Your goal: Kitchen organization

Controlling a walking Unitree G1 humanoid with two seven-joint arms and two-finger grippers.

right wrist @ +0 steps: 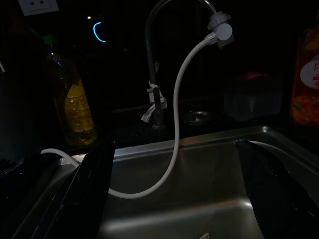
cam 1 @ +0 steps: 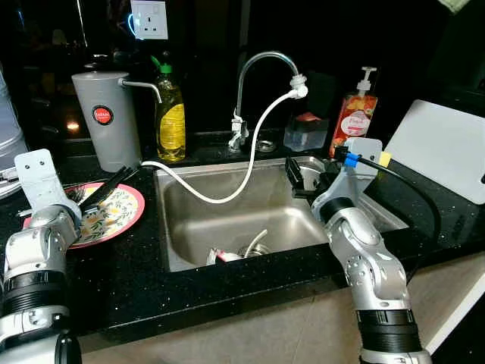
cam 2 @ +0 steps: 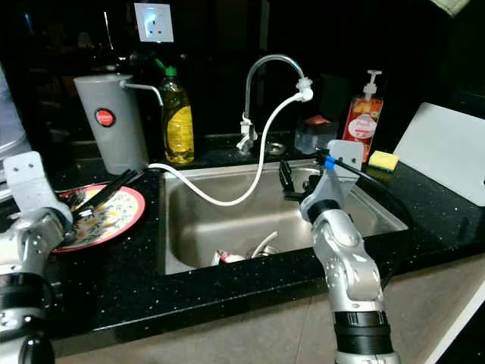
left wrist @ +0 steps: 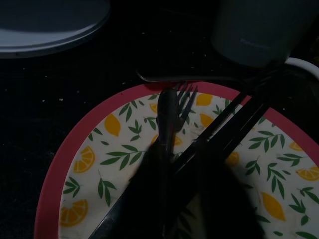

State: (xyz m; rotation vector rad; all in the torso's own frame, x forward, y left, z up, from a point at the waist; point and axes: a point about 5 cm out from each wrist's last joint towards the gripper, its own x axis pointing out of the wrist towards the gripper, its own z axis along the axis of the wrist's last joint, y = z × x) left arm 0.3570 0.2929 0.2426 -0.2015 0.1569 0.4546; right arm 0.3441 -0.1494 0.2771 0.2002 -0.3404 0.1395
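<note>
Left claw (cam 1: 121, 180): its black fingers lie low over the lemon-print plate (cam 1: 125, 214); whether they grip anything I cannot tell.
Plate: red-rimmed, on the black surface (cam 1: 144, 280) left of the sink (cam 1: 227, 220), beside the grey kettle (cam 1: 107, 117).
Fork (left wrist: 182, 102): on the plate, tines toward the kettle, next to the claw fingers.
Right claw (cam 1: 297, 176): spread apart, empty, held over the sink's right part.
Faucet (cam 1: 261, 64): white hose (cam 1: 254, 163) loops down into the basin.
Behind the sink: yellow dish soap bottle (cam 1: 170, 114), red pump bottle (cam 1: 354, 114).
</note>
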